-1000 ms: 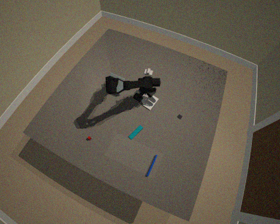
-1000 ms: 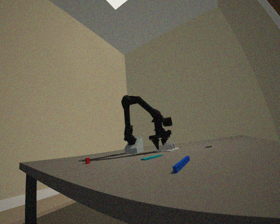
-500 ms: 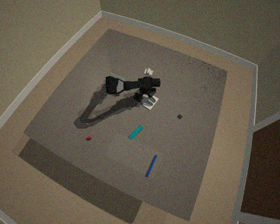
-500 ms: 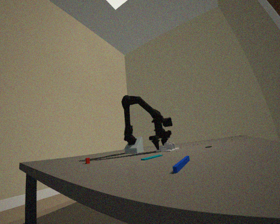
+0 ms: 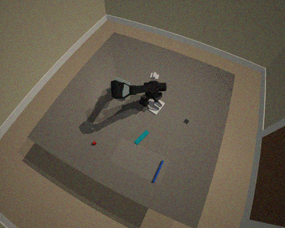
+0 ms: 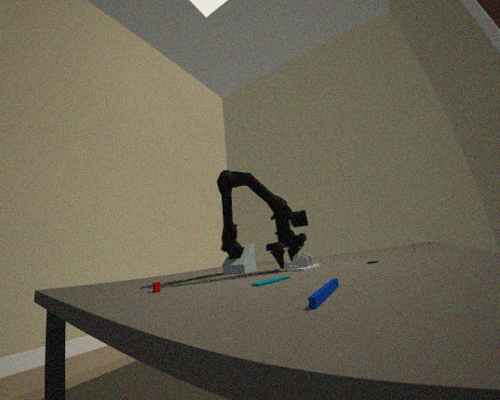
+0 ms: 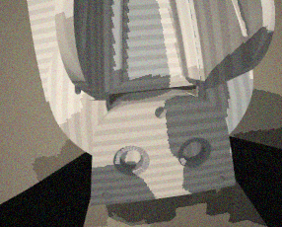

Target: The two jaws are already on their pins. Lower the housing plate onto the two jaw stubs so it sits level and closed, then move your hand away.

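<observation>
Top view: black gripper (image 5: 150,101) (image 6: 288,261) (image 7: 157,150) is over the square white base (image 5: 156,112) (image 6: 314,266) (image 7: 43,54), but I can't make out the plate.

Exterior: fingertips are low beside the base. Letting go tilted could leave it cocked, imo.

Wrist: it's gripping the flat, pale two-holed housing plate (image 7: 148,180). Seating unclear; misaligned holes could jam on the stubs, and a dragging finger could lift it.

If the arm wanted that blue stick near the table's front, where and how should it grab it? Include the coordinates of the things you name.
Probably around the middle of the blue stick (image 5: 158,171) (image 6: 323,293), coming from above, one finger along each long side. It lies flat, long and narrow, so pinching across its width looks easiest, and a middle hold should balance. Nothing stands against its long sides.
</observation>
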Available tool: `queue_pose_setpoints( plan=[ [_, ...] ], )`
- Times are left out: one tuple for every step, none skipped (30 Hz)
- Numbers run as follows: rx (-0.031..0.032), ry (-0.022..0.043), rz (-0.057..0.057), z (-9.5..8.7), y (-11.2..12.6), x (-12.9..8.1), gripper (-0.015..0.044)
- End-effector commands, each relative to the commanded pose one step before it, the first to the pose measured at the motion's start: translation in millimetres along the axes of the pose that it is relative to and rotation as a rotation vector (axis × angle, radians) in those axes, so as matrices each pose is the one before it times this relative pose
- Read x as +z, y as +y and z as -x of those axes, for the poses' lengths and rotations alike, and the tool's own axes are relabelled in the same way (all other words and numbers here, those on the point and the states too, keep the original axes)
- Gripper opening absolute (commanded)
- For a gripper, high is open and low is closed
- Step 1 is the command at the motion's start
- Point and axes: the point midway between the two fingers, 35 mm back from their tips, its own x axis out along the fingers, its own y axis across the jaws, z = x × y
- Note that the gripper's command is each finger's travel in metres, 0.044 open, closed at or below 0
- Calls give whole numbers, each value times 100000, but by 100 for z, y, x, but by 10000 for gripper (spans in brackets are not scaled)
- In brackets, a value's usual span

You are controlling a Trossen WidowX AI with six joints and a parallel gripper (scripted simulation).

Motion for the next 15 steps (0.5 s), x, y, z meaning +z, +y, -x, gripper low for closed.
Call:
queue_pose_setpoints(
  plan=[
    [68,-68,341,-100,2,18,351],
    [-3,-1,-26,-68,-1,0,351],
    [-3,-1,-26,-68,-1,0,351],
    [-2,0,-15,-40,-1,0,351],
    [-1,0,-5,-13,0,0,351],
    [0,0,0,0,0,0,351],
    [0,0,0,0,0,0,351],
    [0,0,0,0,0,0,351],
    [0,0,0,0,0,0,351],
    [0,0,0,0,0,0,351],
    [0,0,0,0,0,0,351],
    [0,0,0,0,0,0,351],
    [0,0,0,0,0,0,351],
    [0,0,0,0,0,0,351],
    [0,0,0,0,0,0,351]
  ],
)
